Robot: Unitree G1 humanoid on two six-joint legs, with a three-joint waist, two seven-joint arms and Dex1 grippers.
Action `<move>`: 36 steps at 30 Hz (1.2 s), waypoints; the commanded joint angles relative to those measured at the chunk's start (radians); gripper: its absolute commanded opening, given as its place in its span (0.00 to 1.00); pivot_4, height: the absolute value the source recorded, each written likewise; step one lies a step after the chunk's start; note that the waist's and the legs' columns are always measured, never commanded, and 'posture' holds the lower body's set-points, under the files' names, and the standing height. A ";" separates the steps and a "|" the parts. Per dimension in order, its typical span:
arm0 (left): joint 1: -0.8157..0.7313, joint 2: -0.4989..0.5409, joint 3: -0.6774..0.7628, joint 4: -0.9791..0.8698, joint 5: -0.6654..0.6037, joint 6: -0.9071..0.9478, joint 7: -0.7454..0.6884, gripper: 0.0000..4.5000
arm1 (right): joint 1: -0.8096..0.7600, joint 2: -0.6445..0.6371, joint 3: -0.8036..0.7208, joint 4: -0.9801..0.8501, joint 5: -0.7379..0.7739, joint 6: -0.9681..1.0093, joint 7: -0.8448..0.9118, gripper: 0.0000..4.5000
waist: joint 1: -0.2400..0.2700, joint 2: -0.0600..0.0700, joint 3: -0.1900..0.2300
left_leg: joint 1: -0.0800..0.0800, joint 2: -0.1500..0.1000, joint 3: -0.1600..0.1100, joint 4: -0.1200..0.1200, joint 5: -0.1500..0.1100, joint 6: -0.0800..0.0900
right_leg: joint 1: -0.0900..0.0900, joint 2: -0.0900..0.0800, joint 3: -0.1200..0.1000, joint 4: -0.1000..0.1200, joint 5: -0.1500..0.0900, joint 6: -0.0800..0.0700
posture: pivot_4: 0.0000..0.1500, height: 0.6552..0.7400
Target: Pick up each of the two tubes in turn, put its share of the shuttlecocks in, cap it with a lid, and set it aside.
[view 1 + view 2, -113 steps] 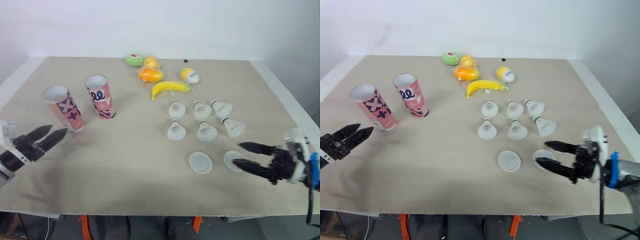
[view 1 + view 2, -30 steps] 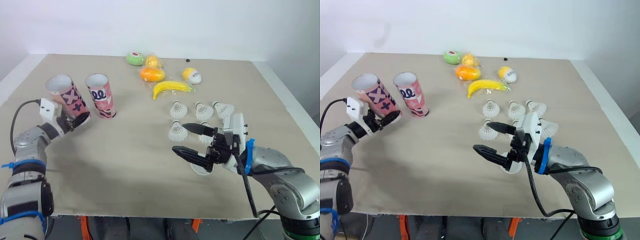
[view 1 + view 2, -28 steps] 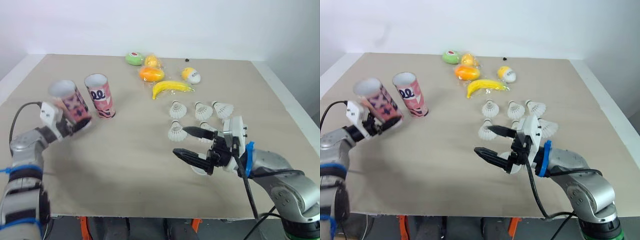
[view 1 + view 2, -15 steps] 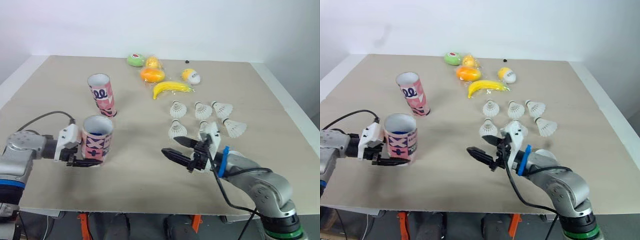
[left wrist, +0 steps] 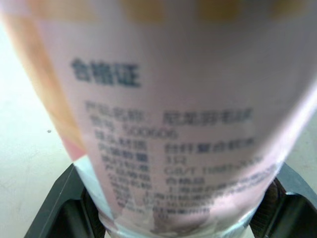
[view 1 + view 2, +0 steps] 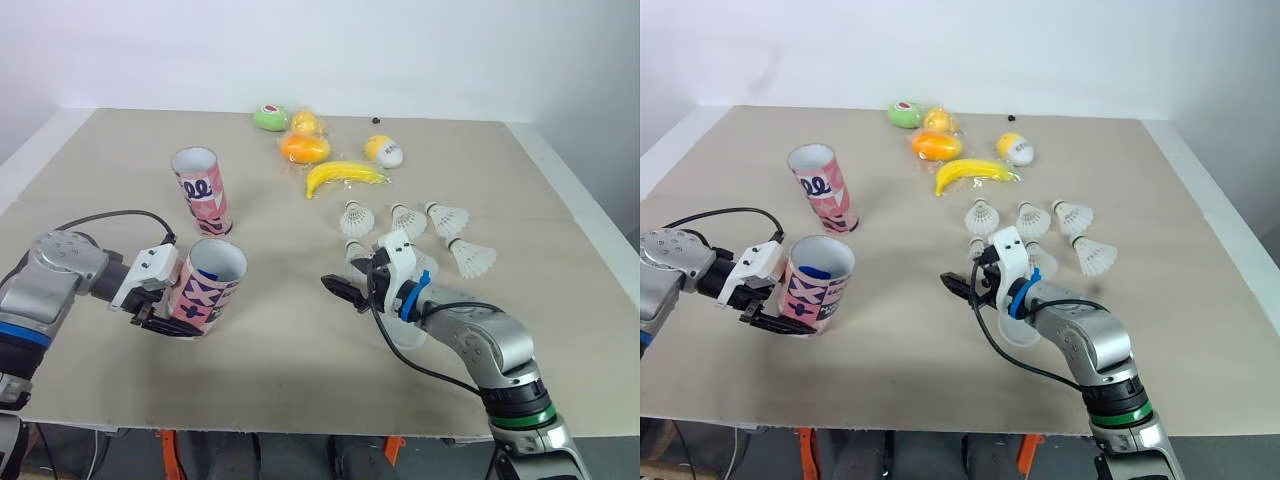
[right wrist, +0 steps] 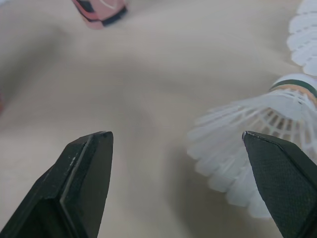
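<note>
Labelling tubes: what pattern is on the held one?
Pink tube with dark blue crosses; left eye view shows it best.

Counter [image 6: 100, 150]: a beige top is seen, edged in white at left and right.
Green fruit [image 6: 269, 118]: placed by the far edge, marked with a red and white spot.
Yellow fruit [image 6: 305, 123]: set just right of the green fruit.
Orange [image 6: 304, 149]: laid just near of the yellow fruit.
Banana [image 6: 344, 177]: laid lengthwise left to right, near and right of the orange.
Yellow-and-white egg shape [image 6: 383, 151]: placed just far of the banana's right end.
Dark speck [image 6: 376, 121]: seen far of the egg shape.
</note>
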 commanded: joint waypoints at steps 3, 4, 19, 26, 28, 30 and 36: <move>-0.016 -0.020 -0.048 0.021 -0.002 -0.013 0.000 0.65 | -0.040 0.008 0.027 -0.032 -0.073 -0.008 -0.023 1.00 | 0.002 0.000 0.000 | 0.000 0.000 0.000 0.001 0.000 0.000 | 0.000 0.000 0.000 0.000 -0.002 0.004 | 1.00 1.00; -0.017 -0.022 -0.048 0.015 -0.008 -0.011 0.000 0.65 | -0.044 0.005 0.038 -0.026 -0.096 -0.011 -0.029 1.00 | 0.002 0.001 0.000 | 0.000 0.000 0.000 0.002 0.000 0.000 | 0.001 0.000 0.000 0.000 -0.002 0.004 | 1.00 1.00; -0.005 -0.036 -0.013 -0.081 -0.046 0.065 0.000 0.65 | -0.070 0.031 0.030 -0.023 -0.181 -0.045 -0.001 0.12 | 0.001 0.001 0.000 | -0.002 0.000 0.000 0.002 0.000 0.000 | -0.001 0.000 0.000 0.000 -0.001 0.005 | 1.00 1.00; -0.017 -0.050 -0.011 -0.092 -0.047 0.065 0.000 0.65 | -0.046 0.026 0.026 -0.118 -0.112 -0.040 0.101 0.01 | 0.001 0.001 0.000 | -0.002 0.000 -0.001 0.002 0.000 0.000 | -0.001 0.000 0.000 0.000 -0.001 0.006 | 1.00 1.00; -0.020 -0.055 -0.011 -0.095 -0.048 0.070 0.000 0.65 | -0.040 0.015 0.025 -0.137 -0.102 -0.038 0.123 0.01 | 0.001 0.001 0.000 | -0.002 0.000 -0.001 0.002 0.000 0.000 | -0.001 0.000 0.000 0.000 -0.001 0.006 | 1.00 1.00; -0.020 -0.058 -0.011 -0.093 -0.047 0.070 0.000 0.65 | -0.040 0.007 0.022 -0.144 -0.099 -0.037 0.135 0.01 | 0.001 0.001 0.000 | -0.002 0.000 -0.001 0.002 0.000 0.000 | -0.001 0.000 0.000 0.000 -0.001 0.006 | 1.00 1.00; -0.016 -0.065 -0.009 -0.091 -0.045 0.071 0.000 0.65 | -0.044 -0.001 -0.001 -0.153 -0.082 -0.024 0.149 0.01 | 0.001 0.001 0.000 | -0.002 0.000 -0.001 0.002 0.000 0.000 | -0.001 0.000 0.000 0.000 -0.001 0.006 | 1.00 1.00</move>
